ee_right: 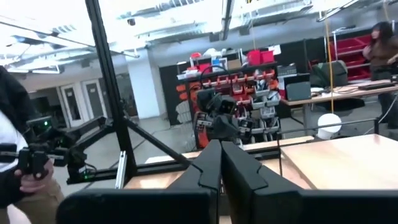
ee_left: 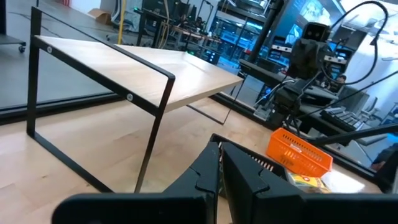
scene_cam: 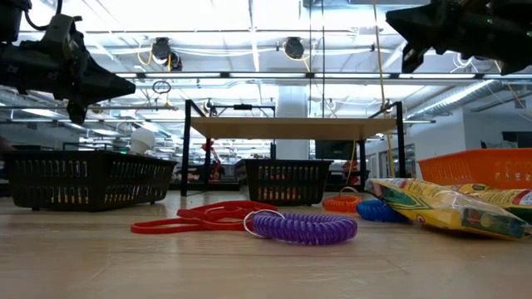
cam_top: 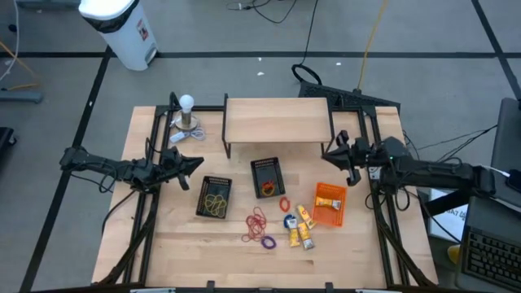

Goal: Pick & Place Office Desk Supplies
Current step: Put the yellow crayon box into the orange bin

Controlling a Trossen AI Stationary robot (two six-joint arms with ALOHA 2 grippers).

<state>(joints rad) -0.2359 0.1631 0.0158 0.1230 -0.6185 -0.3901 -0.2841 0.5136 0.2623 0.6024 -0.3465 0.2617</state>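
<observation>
**Gripper pair shut and up in the air, supplies down on the wood**

Left gripper (cam_top: 195, 165) pinched shut, fingers together with nothing between them, up over the left side of the worktop (cam_top: 163, 244). Right gripper (cam_top: 330, 152) pinched shut too, holding nothing, up over the right side near the corner of the wooden shelf (cam_top: 277, 120).

Light wood worktop with black rails down both sides. Grey floor all around, with dark lines on it. White bin (cam_top: 122, 28) on the floor far behind. White ball on a metal stand (cam_top: 187, 106) at the back left corner. Big bright room beyond, with ceiling lights, racks and tables. One person (ee_right: 380, 43) far off in the room, and another person's sleeve (ee_right: 15, 112) close by at the edge.

Supplies lying loose at the front middle of the worktop, between the two arms:
- Red rubber bands (cam_top: 259, 220), thin loops in a tangled pile, too mixed up to count.
- One purple curly band (cam_top: 268, 242), just beside the red pile.
- One orange band (cam_top: 284, 204) and one small blue thing (cam_top: 289, 221).
- Three yellow packets (cam_top: 303, 230) with blue and white marks, lying flat, close together.

Two black baskets: one (cam_top: 215, 197) with yellow bands inside, one (cam_top: 267, 177) with something orange and yellow inside. One orange basket (cam_top: 329, 203), just beside the packets.
</observation>
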